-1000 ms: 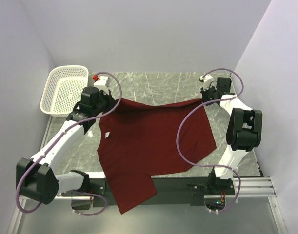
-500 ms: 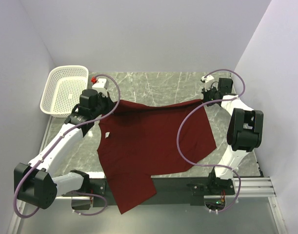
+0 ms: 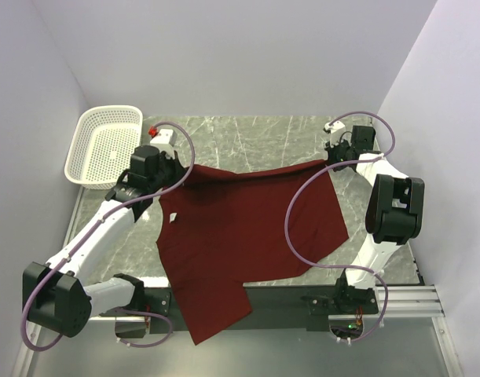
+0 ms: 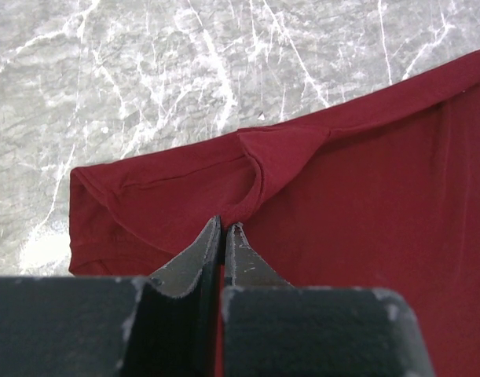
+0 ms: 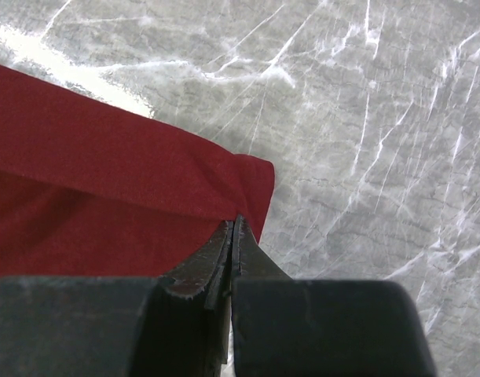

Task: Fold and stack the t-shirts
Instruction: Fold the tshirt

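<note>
since a second ago only the left arm has shifted slightly, its elbow sinking toward the near edge. the left gripper pinches the maroon t-shirt at its far left fold, and the right gripper pinches its far right corner. the shirt lies spread on the marble table, one end draping over the near edge.

I hold the maroon t-shirt by its far edge, my left jaws pinching one corner and my right jaws the other, so that edge runs slack across the marble surface between them. The cloth spreads back toward my bases, and one part droops over the near edge. A small white label shows beside my left arm. The white basket sits at the far left corner
</note>
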Action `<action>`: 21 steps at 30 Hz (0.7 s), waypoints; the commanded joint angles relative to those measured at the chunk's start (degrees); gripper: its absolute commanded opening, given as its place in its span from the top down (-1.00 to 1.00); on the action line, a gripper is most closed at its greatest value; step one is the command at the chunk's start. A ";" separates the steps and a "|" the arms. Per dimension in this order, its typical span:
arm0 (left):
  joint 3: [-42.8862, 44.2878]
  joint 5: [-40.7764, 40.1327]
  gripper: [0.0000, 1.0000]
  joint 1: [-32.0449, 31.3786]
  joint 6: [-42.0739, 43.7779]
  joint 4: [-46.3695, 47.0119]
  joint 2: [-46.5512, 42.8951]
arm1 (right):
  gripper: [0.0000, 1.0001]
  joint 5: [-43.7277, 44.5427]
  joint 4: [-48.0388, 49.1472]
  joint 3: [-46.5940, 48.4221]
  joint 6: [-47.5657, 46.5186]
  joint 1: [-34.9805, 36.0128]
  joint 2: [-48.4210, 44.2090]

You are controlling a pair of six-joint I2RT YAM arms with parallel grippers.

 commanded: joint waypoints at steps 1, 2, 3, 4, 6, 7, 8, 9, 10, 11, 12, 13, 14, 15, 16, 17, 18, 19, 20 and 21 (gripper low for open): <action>-0.51 -1.11 0.99 -0.29 -0.36 0.79 -1.44 | 1.00 -0.51 1.56 -0.69 0.19 -0.67 -2.97; -0.51 -1.29 0.99 -0.29 -0.27 0.70 -1.53 | 1.00 -0.51 1.74 -0.78 0.10 -0.76 -3.06; -0.68 -1.46 0.99 -0.29 -0.27 0.61 -1.53 | 1.00 -0.51 1.74 -1.04 0.10 -0.76 -3.23; -0.77 -1.55 0.99 -0.29 -0.18 0.61 -1.62 | 1.00 -0.51 1.82 -1.13 0.01 -0.84 -3.15; -0.95 -1.64 0.99 -0.29 -0.18 0.44 -1.70 | 1.00 -0.68 1.74 -1.13 0.01 -1.02 -3.15; -0.86 -1.64 0.99 -0.29 -0.18 0.35 -1.79 | 1.00 -0.68 1.74 -1.22 0.01 -1.02 -3.06; -0.86 -1.90 0.99 -0.29 -0.18 0.26 -1.79 | 1.00 -0.68 1.74 -1.31 0.01 -1.11 -3.15; -0.95 -2.25 0.99 -0.29 -0.10 0.26 -1.88 | 1.00 -0.77 1.74 -1.48 -0.16 -1.20 -3.32; -0.95 -2.52 0.99 -0.38 -0.09 0.26 -1.88 | 1.00 -0.77 1.74 -1.57 -0.16 -1.20 -3.32; -0.86 -2.78 0.99 -0.29 -0.09 0.09 -1.97 | 1.00 -0.77 1.82 -1.66 -0.25 -1.28 -3.58; -0.77 -3.04 0.99 -0.29 -0.09 0.00 -2.06 | 1.00 -0.86 1.83 -2.10 -0.34 -1.28 -3.76; -0.69 -3.13 0.99 -0.29 -0.09 0.08 -2.06 | 1.00 -1.03 1.91 -2.10 -0.43 -1.46 -3.85; -0.77 -3.14 0.99 -0.29 -0.01 -0.09 -1.88 | 1.00 -1.12 2.09 -2.28 -0.51 -1.55 -4.20; -0.51 -3.14 0.99 -0.29 -0.01 -0.18 -1.97 | 1.00 -1.12 2.18 -2.71 -0.51 -1.63 -4.29; -0.51 -3.22 0.99 -0.29 0.08 -0.09 -1.88 | 1.00 -1.47 2.18 -2.80 -0.51 -1.81 -4.46; -0.51 -3.14 0.99 -0.29 0.08 -0.27 -1.97 | 1.00 -1.74 2.18 -2.98 -0.51 -1.99 -4.90; -0.51 -3.14 0.99 -0.38 0.08 -0.27 -1.79 | 1.00 -1.91 2.35 -3.42 -0.51 -2.16 -5.08; -0.42 -3.14 0.99 -0.29 0.08 -0.35 -1.79 | 1.00 -2.26 2.44 -3.68 -0.51 -2.34 -5.43; -0.51 -3.14 0.99 -0.29 0.08 -0.36 -1.79 | 1.00 -2.27 2.61 -3.94 -0.60 -2.43 -5.87; -0.42 -3.14 0.99 -0.29 0.17 -0.36 -1.88 | 1.00 -2.27 2.62 -4.21 -0.69 -2.51 -6.05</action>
